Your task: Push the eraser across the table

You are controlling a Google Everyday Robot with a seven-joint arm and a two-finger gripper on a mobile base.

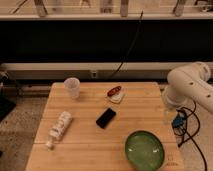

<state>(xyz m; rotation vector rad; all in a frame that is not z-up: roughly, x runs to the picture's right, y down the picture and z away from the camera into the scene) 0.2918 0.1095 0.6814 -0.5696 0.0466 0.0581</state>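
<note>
Eraser (106,118): a flat black block lying near the middle of the table, turned at an angle to the planks, with nothing touching it.
Table (85,150): light wooden planks running left to right; its front edge is out of view.
Green bowl (144,149): upright at the near right corner, nearer than the eraser and to its right, apart from it.
White bottle (59,127): lying on its side at the near left, cap end pointing towards the front edge, well apart from the eraser.
Gripper (170,116): hanging low just off the table's right edge, level with the eraser but well apart from it; whether it is apart or together cannot be told.
Arm (192,85): white and thick, bending in from the right above the gripper, beside the table and not over it.
Red-and-white object (115,93): small, lying just beyond the eraser towards the far edge.
Clear cup (72,87): upright at the far left of the table.
Black cable (131,45): running up the dark wall behind the table.
</note>
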